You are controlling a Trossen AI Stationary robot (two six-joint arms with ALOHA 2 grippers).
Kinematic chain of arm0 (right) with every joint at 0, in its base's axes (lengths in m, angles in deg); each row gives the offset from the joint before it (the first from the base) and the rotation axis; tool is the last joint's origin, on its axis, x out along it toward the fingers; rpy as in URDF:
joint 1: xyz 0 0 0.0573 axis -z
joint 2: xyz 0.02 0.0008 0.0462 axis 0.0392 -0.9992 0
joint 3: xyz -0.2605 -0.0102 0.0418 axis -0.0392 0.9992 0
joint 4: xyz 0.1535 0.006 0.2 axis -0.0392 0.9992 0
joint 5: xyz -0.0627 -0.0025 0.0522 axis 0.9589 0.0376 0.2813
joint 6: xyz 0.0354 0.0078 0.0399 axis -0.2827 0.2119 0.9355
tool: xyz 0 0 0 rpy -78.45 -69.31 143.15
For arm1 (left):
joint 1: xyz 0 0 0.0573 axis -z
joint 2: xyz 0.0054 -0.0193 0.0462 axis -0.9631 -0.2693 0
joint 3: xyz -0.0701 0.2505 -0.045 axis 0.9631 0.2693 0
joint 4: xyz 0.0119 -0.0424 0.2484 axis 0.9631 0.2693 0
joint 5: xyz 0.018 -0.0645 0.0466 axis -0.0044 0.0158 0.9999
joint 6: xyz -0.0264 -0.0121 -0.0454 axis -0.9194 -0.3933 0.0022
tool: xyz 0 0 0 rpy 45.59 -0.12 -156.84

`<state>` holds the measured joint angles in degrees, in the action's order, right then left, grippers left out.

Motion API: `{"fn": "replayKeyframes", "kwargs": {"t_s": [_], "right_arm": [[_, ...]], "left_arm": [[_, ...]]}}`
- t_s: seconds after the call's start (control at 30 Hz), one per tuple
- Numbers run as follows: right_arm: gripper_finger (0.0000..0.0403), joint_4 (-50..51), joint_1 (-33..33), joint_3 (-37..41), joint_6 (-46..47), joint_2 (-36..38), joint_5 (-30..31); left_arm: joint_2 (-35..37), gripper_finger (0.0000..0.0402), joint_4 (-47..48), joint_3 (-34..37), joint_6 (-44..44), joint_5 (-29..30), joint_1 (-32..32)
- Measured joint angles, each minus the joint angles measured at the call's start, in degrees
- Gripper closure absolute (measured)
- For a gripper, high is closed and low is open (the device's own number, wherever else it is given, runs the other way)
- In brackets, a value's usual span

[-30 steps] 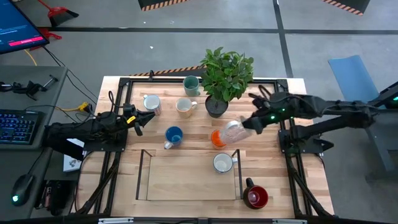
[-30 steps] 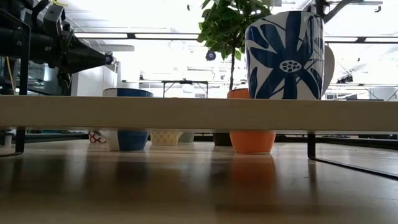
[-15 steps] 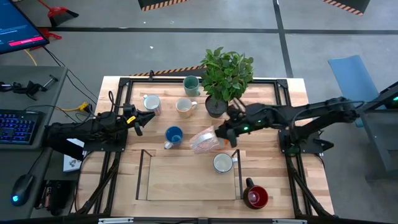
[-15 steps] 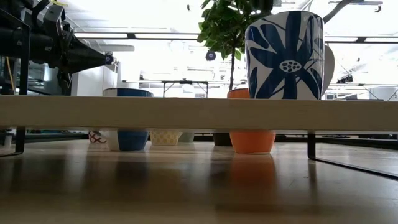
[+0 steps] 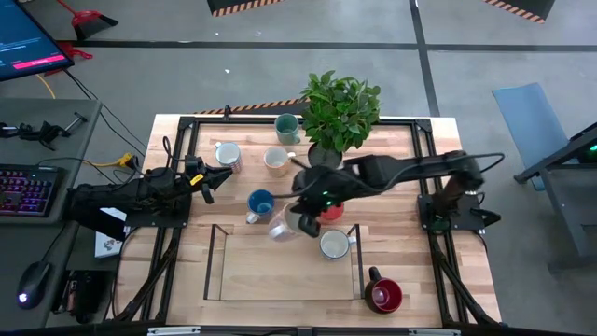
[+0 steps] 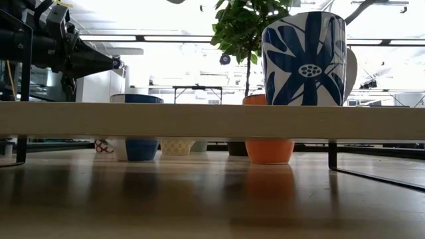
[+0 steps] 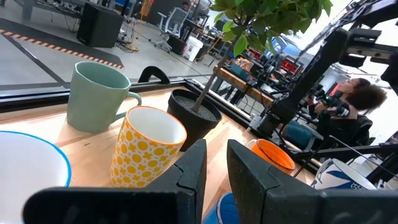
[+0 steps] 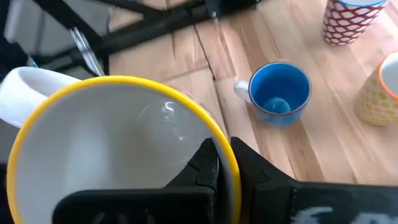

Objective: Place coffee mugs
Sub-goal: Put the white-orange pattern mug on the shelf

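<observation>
Currently, items placed relative to the plant (image 5: 340, 110), a leafy green bush in a dark round pot.

Held mug (image 8: 118, 155): glossy white ceramic, yellow rim, round. Clamped at the rim by the right gripper (image 5: 300, 222), one finger inside and one outside. Carried in front of the plant, tilted, mouth turned toward the wrist camera; handle direction cannot be told.

Blue mug (image 5: 260, 203): round, blue inside, upright, mouth up, front-left of the plant, handle pointing to the table's front-left.

Orange mug (image 6: 268, 127): smooth, upright, just in front of the pot.

Yellow-dotted mug (image 7: 147, 146): white inside, upright, just left of the pot.

Pale green mug (image 7: 97, 98): matte, slightly tapered, upright, left of the plant at the table's back.

White mug (image 5: 334, 244) and dark red mug (image 5: 383, 295): upright, well in front of the plant.

Left gripper (image 5: 218, 175): well left of the plant, fingers (image 7: 248, 177) narrowly apart, empty.

Table (image 5: 410, 168): pale wood planks.
</observation>
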<state>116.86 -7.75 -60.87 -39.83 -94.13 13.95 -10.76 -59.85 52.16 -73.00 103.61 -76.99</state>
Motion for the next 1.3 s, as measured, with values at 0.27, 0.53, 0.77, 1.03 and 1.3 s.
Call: {"fn": "replayKeyframes", "kwargs": {"t_s": [0.27,0.53,0.77,1.03,1.3], "right_arm": [[0.0403,7.37,-1.38,-12.79,-5.14,-12.12,0.44],[0.0403,9.61,-2.53,-15.01,-6.23,-17.78,0.33],[0.0403,12.98,-4.37,-15.03,-6.43,-19.04,1.58],[0.0403,17.51,-6.26,-15.03,-2.44,-20.18,4.87],[0.0403,19.95,-7.51,-14.97,1.20,-21.42,6.47]], "left_arm": [[0.00,0.0348,-0.02,0.00,0.00,0.00,0.00],[0.00,0.0348,-0.02,0.00,0.00,0.00,0.00],[0.00,0.0348,0.27,0.00,0.00,0.00,0.01],[0.00,0.0348,0.69,0.00,0.00,0.00,0.02],[0.00,0.0348,0.85,-0.01,-0.10,0.00,0.02]]}}
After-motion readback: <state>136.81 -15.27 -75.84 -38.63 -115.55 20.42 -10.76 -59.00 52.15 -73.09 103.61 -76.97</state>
